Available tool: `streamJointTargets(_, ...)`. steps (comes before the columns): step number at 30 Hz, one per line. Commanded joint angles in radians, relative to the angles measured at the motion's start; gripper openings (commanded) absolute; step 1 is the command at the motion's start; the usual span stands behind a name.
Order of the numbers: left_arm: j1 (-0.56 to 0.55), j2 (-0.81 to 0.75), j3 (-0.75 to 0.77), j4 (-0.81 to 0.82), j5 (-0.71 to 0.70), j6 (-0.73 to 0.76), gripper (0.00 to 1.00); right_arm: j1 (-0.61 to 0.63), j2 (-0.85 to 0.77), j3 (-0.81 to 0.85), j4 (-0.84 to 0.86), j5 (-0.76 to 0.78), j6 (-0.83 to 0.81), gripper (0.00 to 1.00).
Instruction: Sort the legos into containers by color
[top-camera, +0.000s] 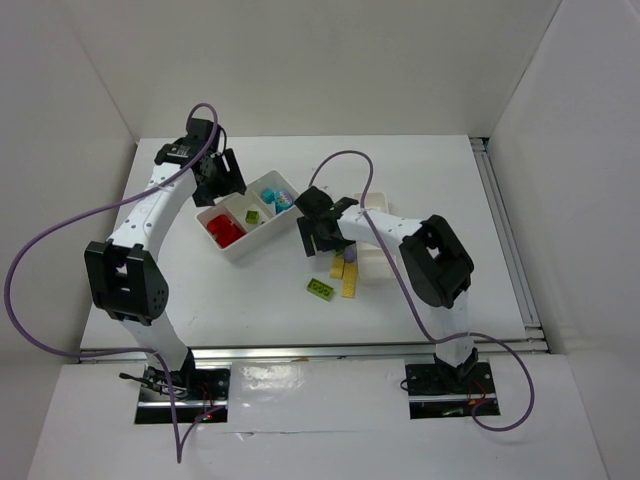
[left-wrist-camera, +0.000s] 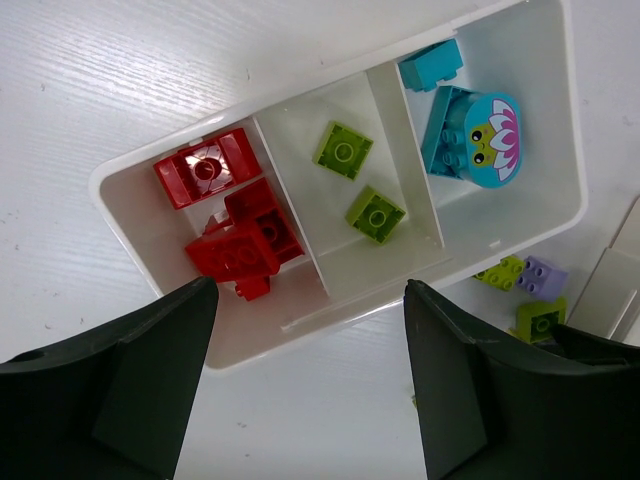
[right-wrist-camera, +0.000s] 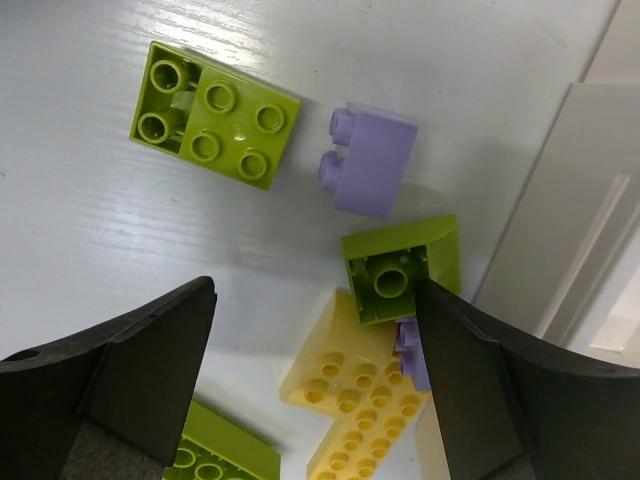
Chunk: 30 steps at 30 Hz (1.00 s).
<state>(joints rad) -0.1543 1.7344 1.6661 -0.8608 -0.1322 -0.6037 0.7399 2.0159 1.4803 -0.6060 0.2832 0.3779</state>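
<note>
Two grippers, and we find both spread wide with nothing held. Of these, the left gripper (left-wrist-camera: 308, 290) hangs over the near wall of the wider tray (left-wrist-camera: 130, 190), a smooth white plastic tray. It holds glossy red bricks (left-wrist-camera: 240, 240) in one end compartment, two lime squares (left-wrist-camera: 343, 150) in the middle and teal pieces (left-wrist-camera: 450, 130) at the far end. We see the right gripper (right-wrist-camera: 315, 290) above loose legos on the white table (right-wrist-camera: 80, 250). A lime curved brick (right-wrist-camera: 400, 265) lies between its fingers, touching a yellow studded brick (right-wrist-camera: 360, 400). A lilac brick (right-wrist-camera: 375, 160) and a flat lime plate (right-wrist-camera: 215, 120) lie just beyond, with the narrower tray (right-wrist-camera: 590, 200) alongside
</note>
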Motion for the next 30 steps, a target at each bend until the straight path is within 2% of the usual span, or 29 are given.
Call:
streamJointTargets(1,-0.004,0.008,-0.006,0.014,0.009,0.005,0.85,0.007,-0.081,0.009,0.041,0.045,-0.009,0.87)
streamJointTargets(4,-0.004,0.008,-0.006,0.014,0.009,0.005,0.85,0.007,-0.100,-0.005,0.051,0.025,-0.020,0.87)
streamJointTargets(9,-0.004,0.008,-0.006,0.014,0.009,0.005,0.85,0.007,-0.025,0.021,0.020,-0.025,-0.020,0.87)
streamJointTargets(14,-0.004,0.008,-0.006,0.014,-0.013,0.005,0.85,0.016,-0.003,0.012,0.029,-0.139,-0.011,0.84)
streamJointTargets(21,-0.004,-0.001,-0.006,0.014,-0.014,0.005,0.85,0.035,-0.034,0.043,0.072,-0.360,-0.125,0.82)
streamJointTargets(24,-0.004,-0.010,-0.006,0.014,-0.023,0.005,0.85,0.035,-0.071,0.054,0.101,-0.348,-0.149,0.81)
streamJointTargets(27,-0.004,-0.021,-0.006,0.014,-0.023,0.005,0.85,0.035,-0.131,0.023,0.120,-0.207,-0.140,0.81)
streamJointTargets(30,-0.004,-0.021,-0.006,0.014,-0.023,0.005,0.85,0.035,-0.143,0.014,0.106,-0.067,-0.116,0.87)
